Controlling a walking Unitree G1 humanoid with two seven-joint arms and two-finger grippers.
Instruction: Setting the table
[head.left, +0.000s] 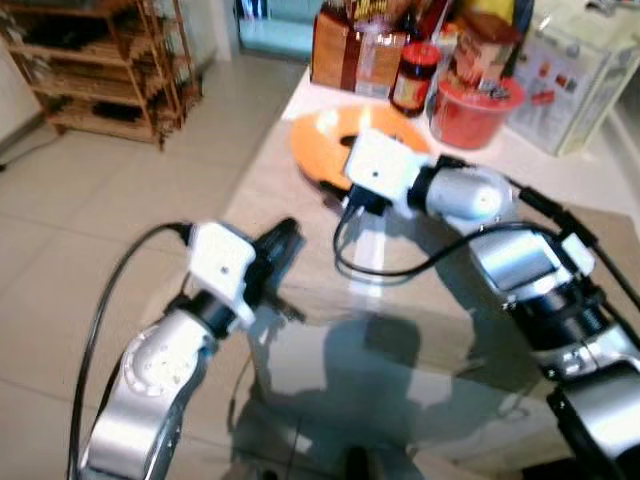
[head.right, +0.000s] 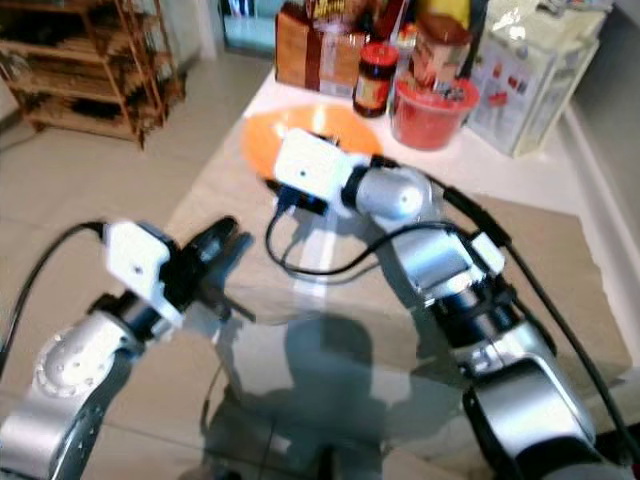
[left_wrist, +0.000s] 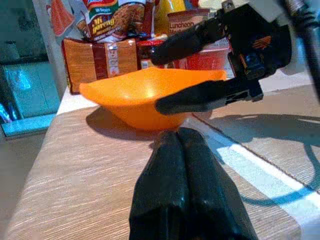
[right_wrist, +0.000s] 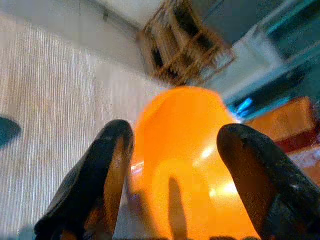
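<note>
Orange bowl upper centre of frame, on table, framed by right gripper, fingers spread. Left gripper pinched empty, lower left. Next, probably: close on rim, lift.

Noodle packet: reads "Mi goreng" in white script on a red ground, with a small oval brand mark above it, too small to read.
Tin: reads "Luncheon" in pale letters; the line below is cut off by the right tool.
Brown carton: carries small printed panels, too blurred to read.
White box: bears red marks, unreadable.
</note>
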